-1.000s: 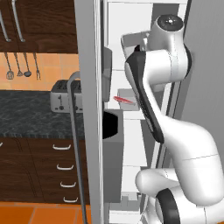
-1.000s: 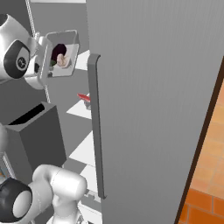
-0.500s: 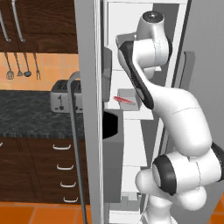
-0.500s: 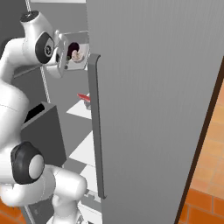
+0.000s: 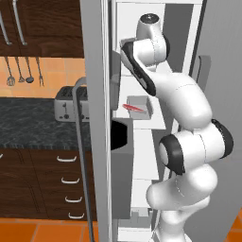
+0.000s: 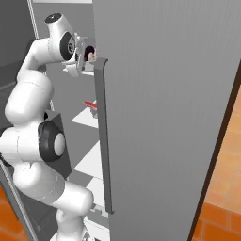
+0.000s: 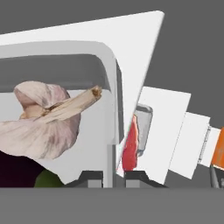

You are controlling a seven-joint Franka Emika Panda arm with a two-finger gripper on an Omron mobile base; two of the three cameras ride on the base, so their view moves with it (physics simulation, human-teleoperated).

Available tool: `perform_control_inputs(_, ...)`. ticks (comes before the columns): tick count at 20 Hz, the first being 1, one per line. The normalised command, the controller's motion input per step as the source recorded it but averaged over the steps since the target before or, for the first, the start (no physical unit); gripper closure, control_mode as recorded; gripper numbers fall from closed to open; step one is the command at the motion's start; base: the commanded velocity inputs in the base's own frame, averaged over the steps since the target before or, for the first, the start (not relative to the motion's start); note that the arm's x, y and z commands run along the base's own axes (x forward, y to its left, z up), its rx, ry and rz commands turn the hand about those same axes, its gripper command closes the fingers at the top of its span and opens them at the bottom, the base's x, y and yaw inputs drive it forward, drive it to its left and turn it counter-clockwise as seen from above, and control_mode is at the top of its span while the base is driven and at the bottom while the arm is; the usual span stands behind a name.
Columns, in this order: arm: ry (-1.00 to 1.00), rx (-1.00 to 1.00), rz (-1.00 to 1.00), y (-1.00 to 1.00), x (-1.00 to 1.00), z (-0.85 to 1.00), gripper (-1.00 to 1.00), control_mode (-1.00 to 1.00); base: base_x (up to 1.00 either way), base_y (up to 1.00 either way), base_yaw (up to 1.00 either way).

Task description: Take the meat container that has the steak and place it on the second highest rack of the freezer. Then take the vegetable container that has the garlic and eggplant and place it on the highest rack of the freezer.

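Note:
My gripper (image 7: 113, 177) is shut on the side wall of the vegetable container (image 7: 109, 109), a white tray holding the whitish-pink garlic (image 7: 43, 122) and the dark purple eggplant (image 7: 15, 168). In the right base view the gripper (image 6: 84, 55) holds that container (image 6: 91, 54) high inside the freezer (image 6: 164, 117), level with the top white shelf (image 7: 131, 52). One shelf lower stands the meat container (image 5: 140, 108) with the red steak (image 5: 133, 108) in it; the steak (image 7: 130, 146) also appears beyond my fingertips. My own arm hides the hand in the left base view.
The freezer's grey door with its long bar handle (image 6: 104, 141) stands close on the right. Another bar handle (image 5: 80, 156) runs down the left door, which carries a dark bin (image 5: 120, 137). A toaster (image 5: 66, 104) sits on the dark counter (image 5: 28, 127) over drawers.
The arm has swung upward and deeper into the freezer, carrying the vegetable container toward the top shelf. The meat container has stayed on its shelf.

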Motion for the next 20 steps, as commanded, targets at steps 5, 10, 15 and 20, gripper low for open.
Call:
perform_control_inputs(5,0.0,-0.01,0.0,-0.22,1.0,-0.17,1.0,-1.0,0.0,0.0,0.0)
perform_control_inputs(10,0.0,0.0,0.0,-0.2,0.66,-0.36,-1.0,-1.0,0.0,0.0,0.0)
perform_control_inputs(15,-0.16,0.0,0.0,0.0,-0.36,0.0,-1.0,-1.0,0.0,0.0,0.0)
perform_control_inputs(20,-0.49,0.0,-0.01,-0.02,-0.97,0.05,-1.0,-1.0,0.0,0.0,0.0)
